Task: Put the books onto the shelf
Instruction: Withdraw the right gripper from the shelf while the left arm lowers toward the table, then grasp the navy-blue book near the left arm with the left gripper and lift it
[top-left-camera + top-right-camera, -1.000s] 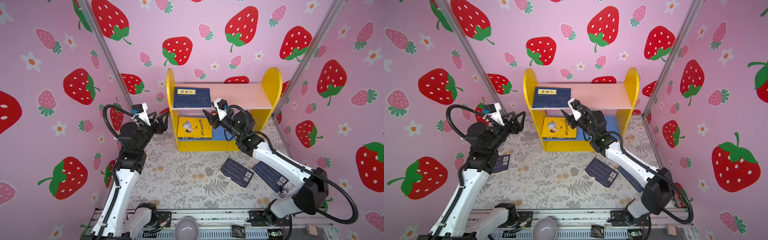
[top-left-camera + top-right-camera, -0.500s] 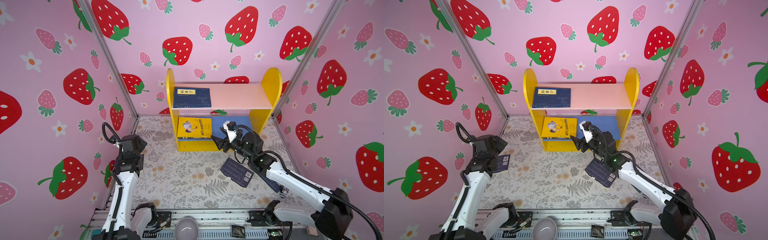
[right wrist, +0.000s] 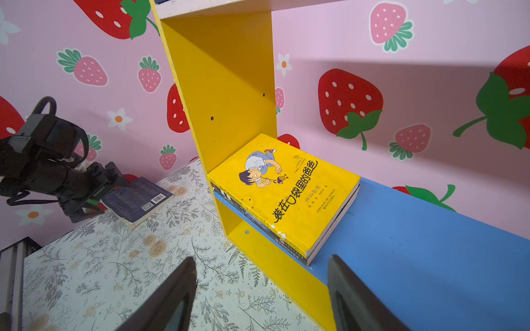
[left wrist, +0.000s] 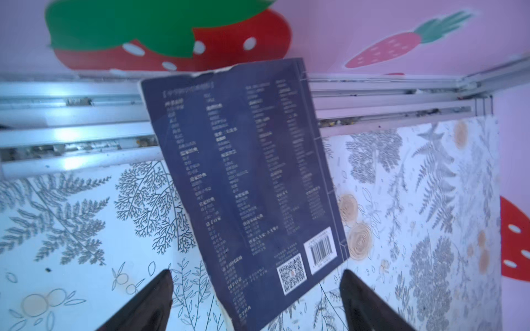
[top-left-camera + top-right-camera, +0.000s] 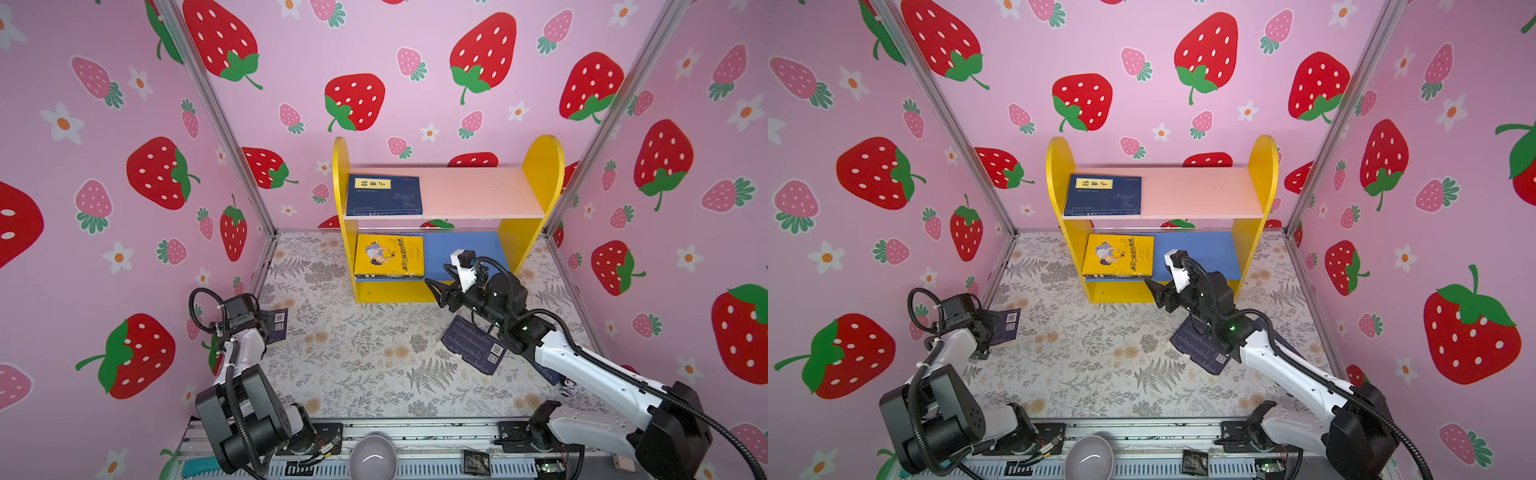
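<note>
The shelf (image 5: 536,174) (image 5: 1262,166) stands at the back wall. A navy book (image 5: 384,194) (image 5: 1104,194) lies on its pink upper board. A yellow book (image 5: 388,255) (image 5: 1119,255) (image 3: 286,189) tops a small stack on the blue lower board. Another navy book (image 5: 277,326) (image 5: 1007,328) (image 4: 249,186) lies back cover up at the floor's left edge. My left gripper (image 4: 255,272) (image 5: 988,328) is open, its fingers on either side of that book's near end and apart from it. My right gripper (image 5: 438,291) (image 5: 1154,291) (image 3: 261,259) is open and empty before the shelf's lower front edge. A further navy book (image 5: 469,345) (image 5: 1198,347) lies partly under the right arm.
A grey bowl (image 5: 372,459) and a small dark packet (image 5: 476,461) sit on the front rail. Aluminium frame rails (image 4: 86,120) run along the floor's edge close behind the left book. The pink walls stand close on three sides. The left arm (image 3: 51,169) shows in the right wrist view.
The left arm dropped from shelf height to the floor book at the left wall. The right gripper drew back from the shelf's lower board and sank lower. Both grippers opened wider.
</note>
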